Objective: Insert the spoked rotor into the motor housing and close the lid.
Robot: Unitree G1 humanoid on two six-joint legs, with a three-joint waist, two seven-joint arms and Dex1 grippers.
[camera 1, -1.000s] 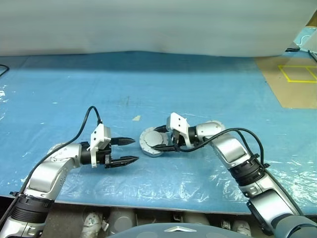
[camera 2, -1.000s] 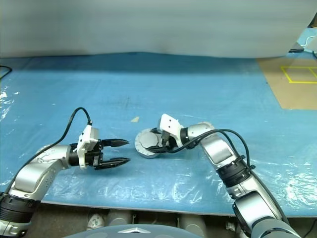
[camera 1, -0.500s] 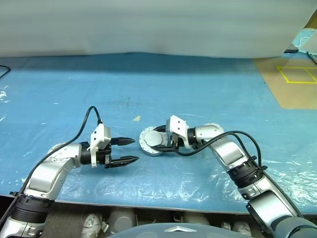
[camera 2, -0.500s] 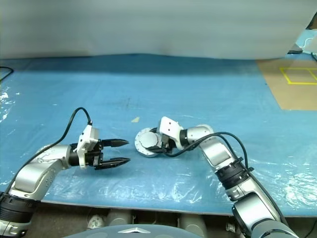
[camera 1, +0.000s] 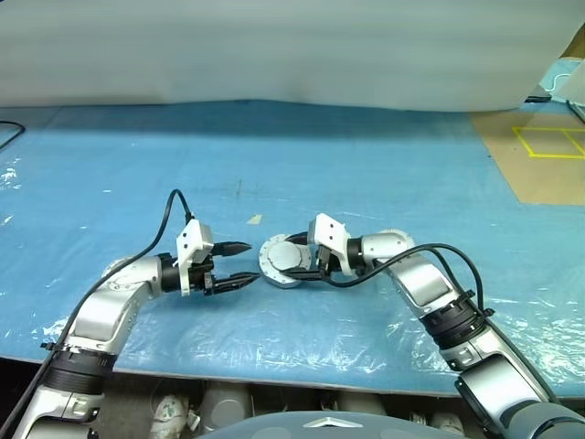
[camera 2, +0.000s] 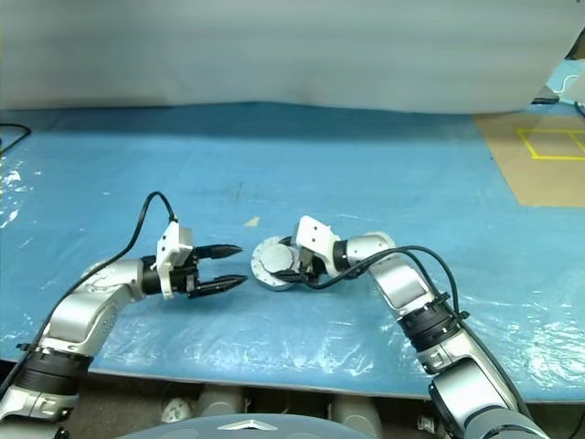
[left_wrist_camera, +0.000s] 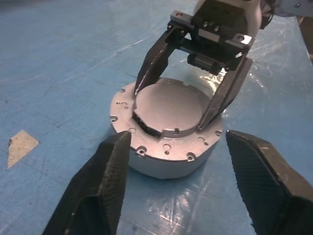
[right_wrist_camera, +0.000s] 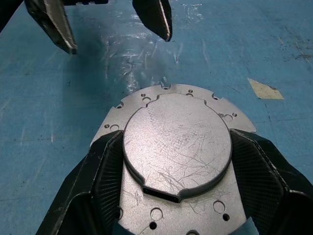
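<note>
The motor housing (left_wrist_camera: 166,166), a squat round silver body, stands on the blue sheet at mid-table. On top of it sits the lid (right_wrist_camera: 176,147), plain silver face up, with a notched flange around a raised round centre. My right gripper (camera 1: 297,261) reaches in from the right, its two black fingers (right_wrist_camera: 259,171) pressed against opposite sides of that raised centre. To the housing's left my left gripper (camera 1: 251,262) points at it, open and empty, a short gap away. The spoked rotor is hidden.
A blue plastic-covered sheet (camera 1: 384,165) spreads across the table. A small beige scrap (camera 1: 253,219) lies just behind the housing. Brown board with yellow tape (camera 1: 539,155) sits at the far right. The table's front edge (camera 1: 274,366) runs close below both arms.
My left gripper has moved right, toward the housing, and its fingers are open as wide as before. The right gripper and the lid have stayed put.
</note>
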